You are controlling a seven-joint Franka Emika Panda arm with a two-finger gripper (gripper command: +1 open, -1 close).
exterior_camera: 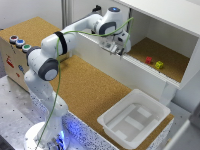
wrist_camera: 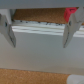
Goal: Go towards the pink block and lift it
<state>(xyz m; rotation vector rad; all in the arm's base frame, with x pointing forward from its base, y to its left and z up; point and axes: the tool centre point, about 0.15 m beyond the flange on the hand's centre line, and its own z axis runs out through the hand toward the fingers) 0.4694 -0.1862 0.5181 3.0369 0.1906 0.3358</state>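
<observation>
The pink block (exterior_camera: pixel 148 60) is a tiny reddish cube on the cork floor inside the white open box-like compartment (exterior_camera: pixel 170 30), next to a yellow-green cube (exterior_camera: pixel 159 64). My gripper (exterior_camera: pixel 117 49) hangs over the compartment's front wall, to the exterior view's left of the pink block and apart from it. In the wrist view the gripper (wrist_camera: pixel 39 30) is open and empty, with its two fingers (wrist_camera: pixel 7 30) spread wide above the white wall (wrist_camera: pixel 40 50). A reddish smear by one finger there is the pink block.
A white plastic bin (exterior_camera: pixel 132 122) stands on the cork table (exterior_camera: pixel 85 85) at the front right of the exterior view. A wooden box with coloured buttons (exterior_camera: pixel 19 43) stands at the left. The compartment's low front wall (exterior_camera: pixel 100 52) lies under the gripper.
</observation>
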